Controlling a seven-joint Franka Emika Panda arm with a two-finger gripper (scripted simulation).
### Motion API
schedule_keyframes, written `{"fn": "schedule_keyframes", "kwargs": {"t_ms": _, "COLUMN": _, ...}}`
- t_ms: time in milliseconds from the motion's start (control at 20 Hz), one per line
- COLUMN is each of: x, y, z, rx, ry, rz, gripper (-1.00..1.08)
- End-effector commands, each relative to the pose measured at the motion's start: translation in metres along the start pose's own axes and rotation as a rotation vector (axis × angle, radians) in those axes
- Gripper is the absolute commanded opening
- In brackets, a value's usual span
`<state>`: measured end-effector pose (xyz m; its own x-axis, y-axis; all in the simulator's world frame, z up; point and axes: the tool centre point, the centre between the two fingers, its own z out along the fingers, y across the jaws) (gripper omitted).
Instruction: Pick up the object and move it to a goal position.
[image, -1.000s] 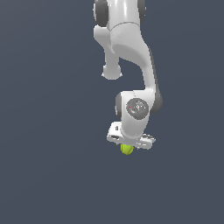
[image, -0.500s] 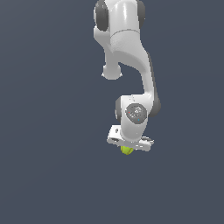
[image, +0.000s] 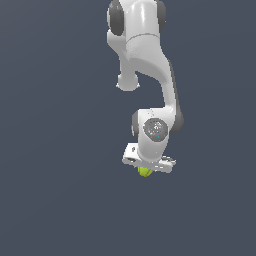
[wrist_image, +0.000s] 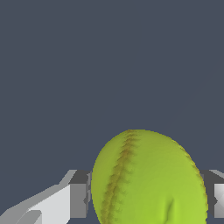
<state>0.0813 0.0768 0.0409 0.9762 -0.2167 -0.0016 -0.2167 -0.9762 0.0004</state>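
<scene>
The object (image: 145, 171) is a small yellow-green ball; it peeks out just under the white hand of the arm in the exterior view. In the wrist view the object (wrist_image: 146, 179) fills the space between the two fingers, and a darker stitched seam runs down its side. My gripper (wrist_image: 146, 197) is shut on it, with one grey fingertip (wrist_image: 78, 199) pressed to one side and the other at the opposite side. The gripper (image: 146, 172) hangs below the arm's wrist, its fingers mostly hidden by the hand.
The white arm (image: 145, 65) reaches down from the top of the exterior view. Behind everything lies a plain dark blue-grey surface (image: 50, 150) with no other objects showing.
The arm has brought the gripper slightly down to the ball in the exterior view. The grip on the ball is new.
</scene>
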Motion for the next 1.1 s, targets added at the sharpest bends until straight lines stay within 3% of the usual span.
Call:
{"fn": "schedule_keyframes", "kwargs": {"t_ms": 0, "x": 0.001, "y": 0.001, "z": -0.001, "rx": 0.000, "ry": 0.000, "rz": 0.000, "gripper": -1.00}}
{"fn": "schedule_keyframes", "kwargs": {"t_ms": 350, "x": 0.010, "y": 0.030, "z": -0.028, "rx": 0.000, "ry": 0.000, "rz": 0.000, "gripper": -1.00}}
{"fn": "schedule_keyframes", "kwargs": {"t_ms": 1050, "x": 0.052, "y": 0.141, "z": -0.137, "rx": 0.001, "ry": 0.001, "rz": 0.000, "gripper": -1.00}}
